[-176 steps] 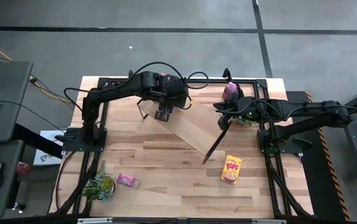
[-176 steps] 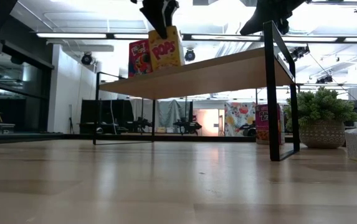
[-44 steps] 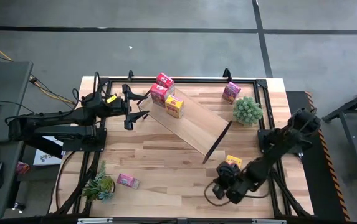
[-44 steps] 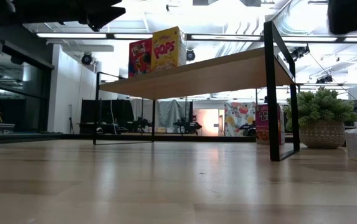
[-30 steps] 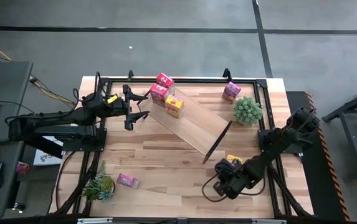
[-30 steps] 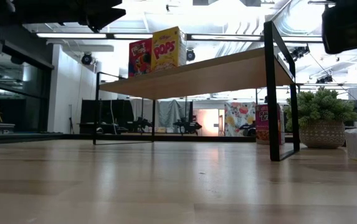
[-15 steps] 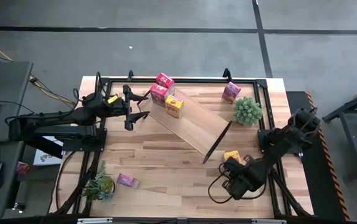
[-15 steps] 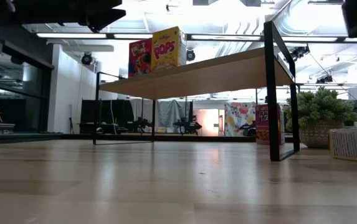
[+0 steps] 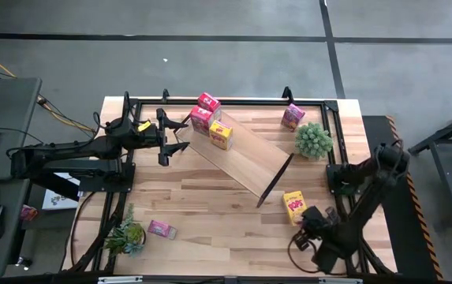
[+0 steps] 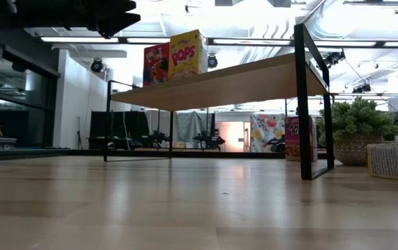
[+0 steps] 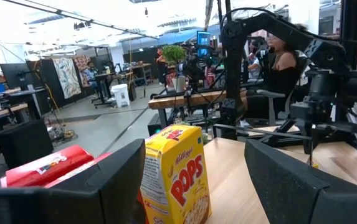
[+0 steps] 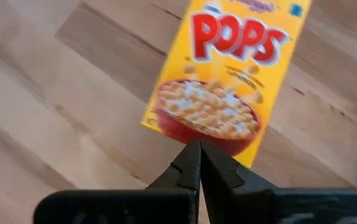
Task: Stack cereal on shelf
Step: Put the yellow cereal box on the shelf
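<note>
The shelf (image 9: pixel 241 154) is a light-wood board on black end frames, standing slantwise mid-table; it also shows in the low view (image 10: pixel 240 80). A red cereal box (image 9: pixel 202 118) and a yellow one (image 9: pixel 221 136) stand upright on its far left end. My left gripper (image 9: pixel 170 142) is open and empty just left of them, level with the yellow box (image 11: pixel 175 171). Another yellow box (image 9: pixel 294 207) lies flat on the table near the shelf's right end. My right gripper (image 12: pixel 199 144) is shut, at that box's near short edge (image 12: pixel 190 138). My right gripper's shut tips show over the near short edge of the flat yellow box, slanting down from the table's near side. I cannot tell whether they touch it. The box lies face up on the table.
A third red box (image 9: pixel 208 102) sits by the shelf's far end. A pink box (image 9: pixel 293 116) and a potted plant (image 9: pixel 312 140) stand at the far right. A small pink box (image 9: pixel 161 229) and a second plant (image 9: pixel 127 235) are at the near left.
My right gripper has drawn back toward the table's near right corner, off the flat yellow box. The box has slid a little along the table, staying flat, and now shows whole in the high view.
</note>
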`<state>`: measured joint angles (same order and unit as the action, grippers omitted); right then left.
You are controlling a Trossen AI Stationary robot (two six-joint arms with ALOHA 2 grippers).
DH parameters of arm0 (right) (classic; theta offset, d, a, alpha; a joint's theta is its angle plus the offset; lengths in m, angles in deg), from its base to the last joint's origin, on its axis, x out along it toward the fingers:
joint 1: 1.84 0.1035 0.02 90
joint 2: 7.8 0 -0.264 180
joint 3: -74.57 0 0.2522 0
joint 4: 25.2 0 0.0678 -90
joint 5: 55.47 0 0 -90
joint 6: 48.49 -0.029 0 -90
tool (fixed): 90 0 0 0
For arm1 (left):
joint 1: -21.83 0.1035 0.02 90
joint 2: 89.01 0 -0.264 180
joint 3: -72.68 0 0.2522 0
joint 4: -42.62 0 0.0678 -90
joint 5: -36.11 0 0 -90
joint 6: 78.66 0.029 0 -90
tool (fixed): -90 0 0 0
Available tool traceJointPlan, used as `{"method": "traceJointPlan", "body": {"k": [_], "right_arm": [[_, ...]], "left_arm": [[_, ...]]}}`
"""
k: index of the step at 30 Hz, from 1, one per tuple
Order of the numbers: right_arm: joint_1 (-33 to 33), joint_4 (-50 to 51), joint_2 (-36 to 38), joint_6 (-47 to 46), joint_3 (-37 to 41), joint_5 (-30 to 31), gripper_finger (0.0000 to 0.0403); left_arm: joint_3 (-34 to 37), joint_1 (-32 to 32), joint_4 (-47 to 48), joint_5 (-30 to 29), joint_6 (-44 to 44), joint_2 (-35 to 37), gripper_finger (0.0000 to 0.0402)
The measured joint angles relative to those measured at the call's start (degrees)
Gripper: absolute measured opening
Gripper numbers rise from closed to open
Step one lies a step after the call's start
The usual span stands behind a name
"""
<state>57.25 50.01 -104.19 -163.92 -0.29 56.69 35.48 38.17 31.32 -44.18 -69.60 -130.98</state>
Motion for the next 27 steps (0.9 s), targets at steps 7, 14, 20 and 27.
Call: {"method": "traceJointPlan", "body": {"k": [7, 14, 20, 27], "right_arm": [[2.9, 0.4, -2.0, -5.0, 0.5, 6.4, 0.0000], [2.8, 0.7, -2.3, -5.0, 0.5, 7.3, 0.0000], [2.8, 0.5, -4.4, -4.6, 0.5, 6.7, 0.0000], [2.8, 0.4, -4.9, -4.4, 0.5, 7.0, 0.0000]], "left_arm": [[0.0, 0.0, -0.1, 0.0, 0.0, 0.0, 0.0266], [0.0, 0.0, -0.1, 0.0, 0.0, 0.0, 0.0266], [0.0, 0.0, 0.0, 0.0, 0.0, 0.0, 0.0266], [0.0, 0.0, 0.0, 0.0, -1.1, 0.0, 0.0266]]}}
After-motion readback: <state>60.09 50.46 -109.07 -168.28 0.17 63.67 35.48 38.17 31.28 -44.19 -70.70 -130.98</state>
